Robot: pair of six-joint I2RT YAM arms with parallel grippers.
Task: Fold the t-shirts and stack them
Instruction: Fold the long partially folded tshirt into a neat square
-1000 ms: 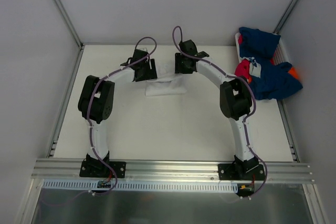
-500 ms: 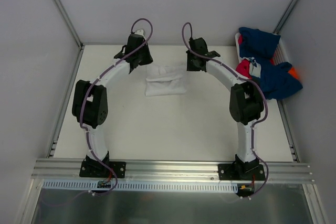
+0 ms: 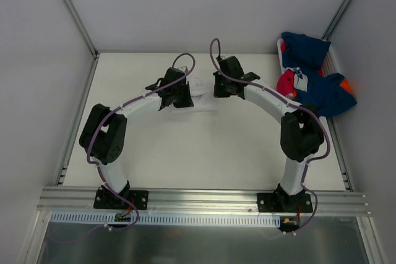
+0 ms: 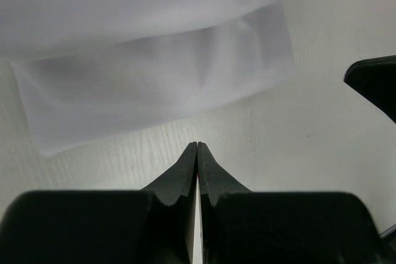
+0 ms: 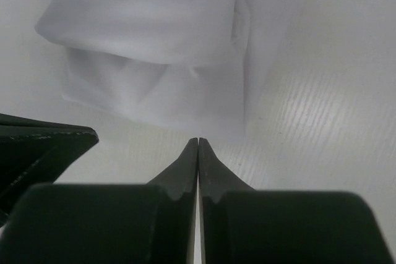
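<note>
Reaching in from the left, the left arm [image 3: 133, 104] bends over the table [image 3: 204, 153] toward its far middle. The left gripper [image 4: 197, 146] has its jaws pressed together with nothing between them. Its wrist view shows the tips just short of the white shirt's [image 3: 203, 94] near edge, over bare table. I cannot tell whether the tips touch the table.

The white shirt lies folded on the table between the two grippers, near the back. From the left wrist it shows as two layers, the upper fold overlapping a flatter panel below. From the right wrist it shows as a rolled fold lying across a lower flat layer. Its edges are soft and a little uneven.

The right gripper [image 5: 198, 142] is also fully closed and holds nothing. Its tips are just beside the shirt's edge, again over bare table. Each wrist view catches a dark part of the other gripper at its edge, so the two are near each other.

At the far right corner lies a pile of shirts [image 3: 312, 85], well apart from the white one. It is mostly navy, with a pinkish-red one in the middle and a bit of orange at the right end. The pile seems to spill out of a white basket [image 3: 337, 63], though little of that shows.
</note>
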